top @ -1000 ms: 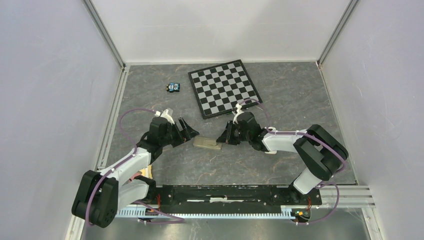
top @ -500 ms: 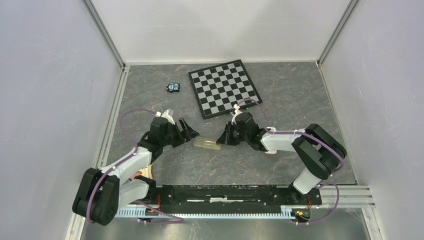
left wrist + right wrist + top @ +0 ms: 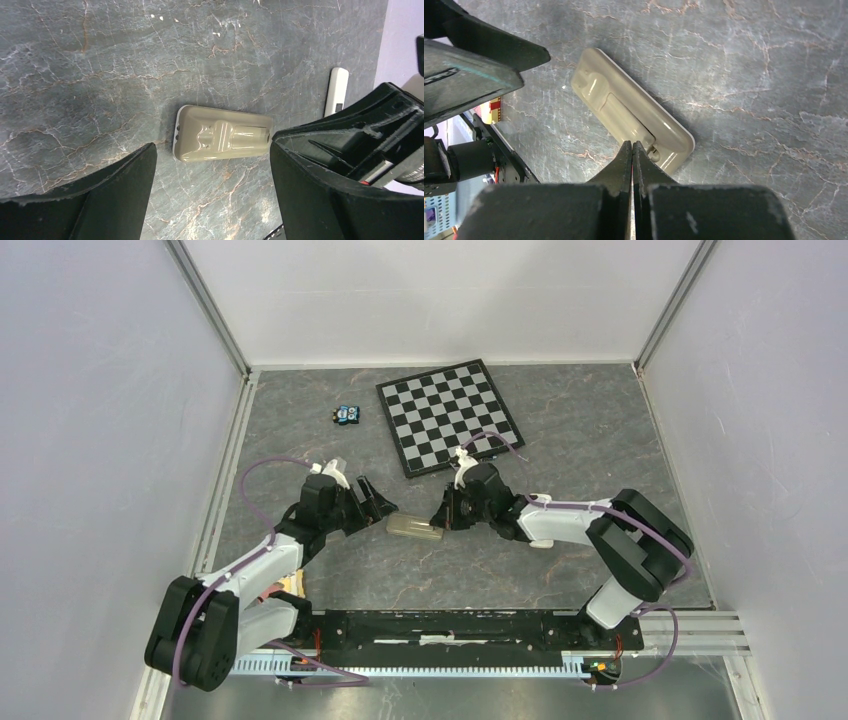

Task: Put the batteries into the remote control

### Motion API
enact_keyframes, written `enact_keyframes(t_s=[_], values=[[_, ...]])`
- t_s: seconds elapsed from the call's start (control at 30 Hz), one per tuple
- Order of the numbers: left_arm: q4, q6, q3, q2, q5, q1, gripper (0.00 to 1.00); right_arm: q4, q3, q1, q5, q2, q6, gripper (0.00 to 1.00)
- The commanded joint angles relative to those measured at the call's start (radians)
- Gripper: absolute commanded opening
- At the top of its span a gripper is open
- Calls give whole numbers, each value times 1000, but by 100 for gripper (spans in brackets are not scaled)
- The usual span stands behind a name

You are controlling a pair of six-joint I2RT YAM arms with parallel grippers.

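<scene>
Remote control [image 3: 414, 527] tan-side up, right claw [image 3: 632, 150] now pinched together, left claw [image 3: 378, 502] apart

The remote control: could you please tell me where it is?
Top view: the remote control lies back-up between the left gripper and right gripper, nearer the arms than the checkerboard.

Remote control [image 3: 415, 527] face: turned down, buttons unseen.
Small blue thing [image 3: 347, 414]: too small to tell.
White slab [image 3: 336, 90]: lower end behind right gripper.
</scene>
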Motion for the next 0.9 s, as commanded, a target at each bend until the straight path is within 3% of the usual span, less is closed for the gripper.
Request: enact_keyframes(t_s=[0.0,0.4,0.73,0.87], values=[[10,42,28,-20,-26,4,88,39,48,7,18,-55,-86,0],[1,42,30,-32,-28,5,88,38,22,21,2,26,-56,0],[-4,40,31,-42,-32,5,89,-79,48,27,80,40,-87,0],[-17,40,41,-53,-35,5,89,35,23,27,51,-31,-149,3]])
